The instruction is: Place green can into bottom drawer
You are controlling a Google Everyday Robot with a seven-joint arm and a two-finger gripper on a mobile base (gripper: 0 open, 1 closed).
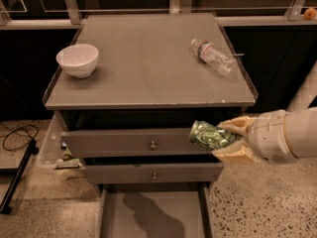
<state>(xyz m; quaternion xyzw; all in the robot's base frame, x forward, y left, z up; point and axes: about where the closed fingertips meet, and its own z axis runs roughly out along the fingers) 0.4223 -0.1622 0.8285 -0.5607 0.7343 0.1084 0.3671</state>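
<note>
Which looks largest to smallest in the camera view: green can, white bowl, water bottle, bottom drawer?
1. bottom drawer, though cut off by the frame edge.
2. white bowl and water bottle: too alike to rank.
3. green can, partly hidden by the gripper holding it before the upper drawers.
</note>
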